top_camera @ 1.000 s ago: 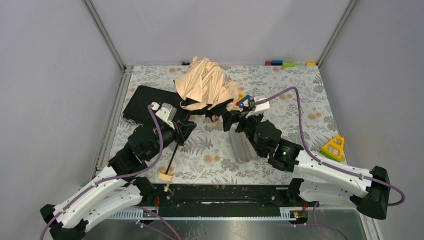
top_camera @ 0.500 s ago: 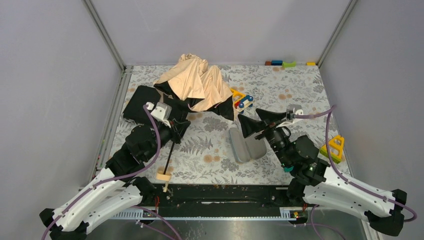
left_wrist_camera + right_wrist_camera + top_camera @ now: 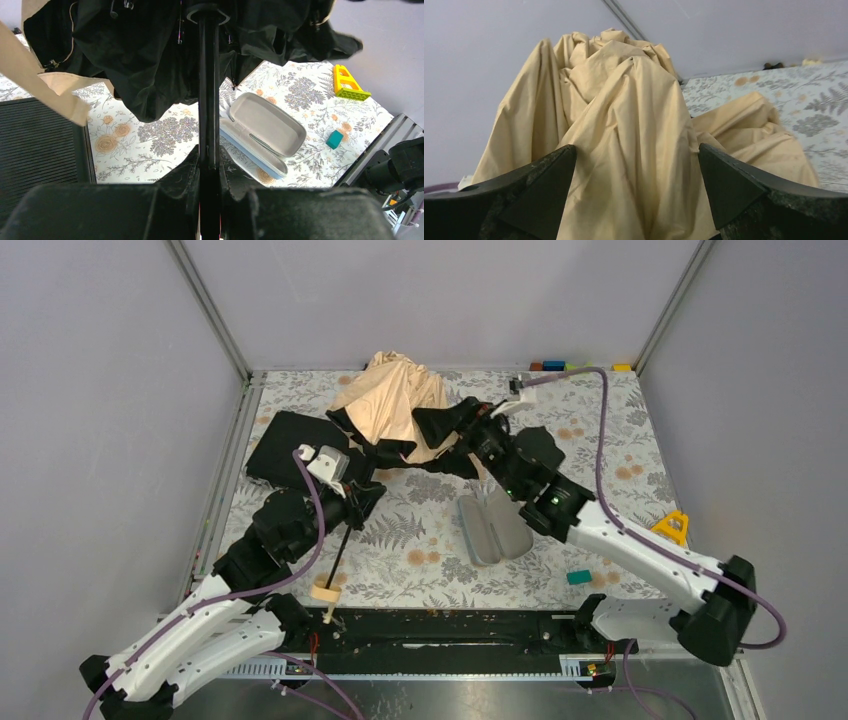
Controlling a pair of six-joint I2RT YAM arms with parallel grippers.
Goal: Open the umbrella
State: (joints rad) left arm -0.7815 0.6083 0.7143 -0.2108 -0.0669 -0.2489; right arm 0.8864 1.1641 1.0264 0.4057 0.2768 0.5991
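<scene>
Left hand [image 3: 209, 160]: clenched on the umbrella's thin dark shaft [image 3: 340, 550], between canopy and handle.
Right hand [image 3: 636, 165]: released, fingers [image 3: 539, 175] spread wide, with peach fabric bulging between them; contact cannot be told.
Umbrella [image 3: 395, 400]: canopy crumpled and half spread at the bench's [image 3: 590, 455] 12 o'clock, with its black underside showing toward the arms.
Knob handle [image 3: 325, 592]: cream, at 7 o'clock by the near edge.
Grey case [image 3: 493, 530]: lying open at bench centre, at 5 o'clock from the canopy.
Black case [image 3: 285, 445]: flat, at 10 o'clock.
Teal block [image 3: 578, 578]: at 4 o'clock.
</scene>
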